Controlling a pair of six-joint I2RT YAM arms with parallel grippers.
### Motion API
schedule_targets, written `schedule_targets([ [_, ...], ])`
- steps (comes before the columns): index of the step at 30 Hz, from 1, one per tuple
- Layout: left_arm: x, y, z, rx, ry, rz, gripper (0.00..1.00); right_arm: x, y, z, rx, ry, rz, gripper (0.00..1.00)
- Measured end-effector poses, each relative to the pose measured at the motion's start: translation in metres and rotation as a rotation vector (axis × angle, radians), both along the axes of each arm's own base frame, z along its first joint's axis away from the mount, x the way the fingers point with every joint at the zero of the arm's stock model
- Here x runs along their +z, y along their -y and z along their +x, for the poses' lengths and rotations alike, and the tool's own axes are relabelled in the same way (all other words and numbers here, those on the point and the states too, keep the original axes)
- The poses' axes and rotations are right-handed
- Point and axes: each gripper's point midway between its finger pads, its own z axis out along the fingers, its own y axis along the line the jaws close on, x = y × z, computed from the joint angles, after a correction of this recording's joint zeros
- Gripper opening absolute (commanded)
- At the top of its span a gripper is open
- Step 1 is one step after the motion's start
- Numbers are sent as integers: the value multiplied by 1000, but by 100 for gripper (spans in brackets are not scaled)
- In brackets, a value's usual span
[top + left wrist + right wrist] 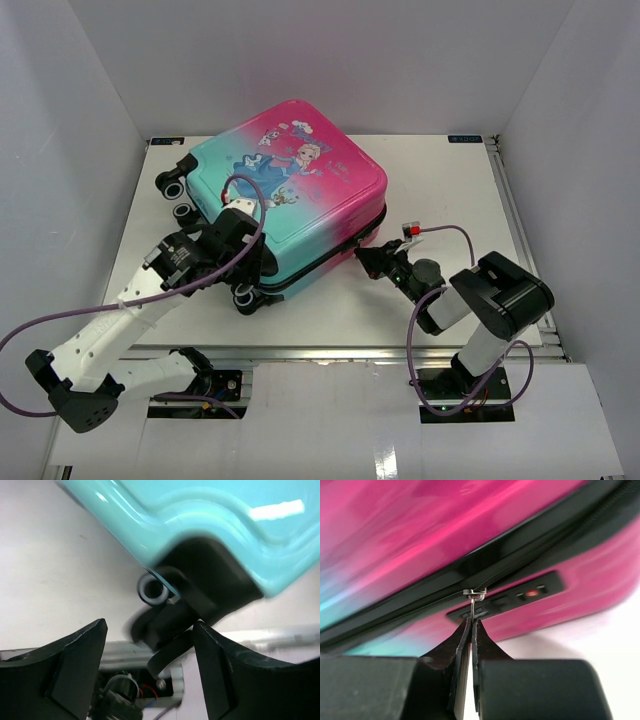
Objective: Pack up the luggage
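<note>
Luggage (pixel 290 190) lies flat, lid up, mid-desk (pixel 440 180). Right claw (pixel 471 625) pinches zipper pull (pixel 472 605) at near-right seam, likely to run zip along. Left claw (pixel 150 630) gapes wide around near-left wheel (pixel 152 589), gripping nothing; probably bracing case against tug.

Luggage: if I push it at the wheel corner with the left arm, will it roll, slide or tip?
The luggage lies flat on its broad side on the table, so it will probably slide rather than tip. Its wheels stick out sideways, so rolling seems unlikely. The glossy shell may be slippery to grip.
</note>
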Motion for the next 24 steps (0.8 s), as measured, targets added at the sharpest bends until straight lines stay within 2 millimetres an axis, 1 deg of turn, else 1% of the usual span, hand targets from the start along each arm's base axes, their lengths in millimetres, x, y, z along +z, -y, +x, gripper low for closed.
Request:
schedule_targets([
  [1, 10, -7, 5, 35, 30, 12, 84, 0, -6, -6, 14, 7, -9, 8],
  [3, 44, -17, 24, 126, 146, -22, 85, -2, -12, -14, 28, 16, -28, 8],
  [5, 76, -18, 39, 178, 253, -77, 85, -2, -13, -16, 24, 27, -48, 8],
  [6, 83, -17, 42, 181, 282, -98, 85, -2, -13, -16, 19, 31, -59, 8],
  [7, 84, -17, 42, 180, 293, -107, 84, -3, -13, -16, 15, 33, -67, 8],
  [9, 80, -14, 42, 164, 303, -120, 83, -3, -12, -14, 6, 35, -90, 8],
  [11, 61, -9, 38, 119, 267, -121, 82, -4, -10, -8, -3, 31, -119, 8],
  [14, 32, 5, 28, 23, 185, -134, 82, -5, -7, 1, -9, 15, -152, 8],
  [16, 21, 12, 23, -22, 151, -146, 84, -6, -5, 3, 2, 5, -167, 8],
  [18, 17, 17, 21, -60, 145, -163, 84, -7, -4, 4, 15, -1, -174, 8],
  [21, 11, 18, 11, -114, 127, -168, 83, -6, -1, 5, 31, -8, -175, 8],
  [24, 7, 21, 6, -159, 102, -163, 81, -6, -1, 4, 47, -13, -175, 8],
])
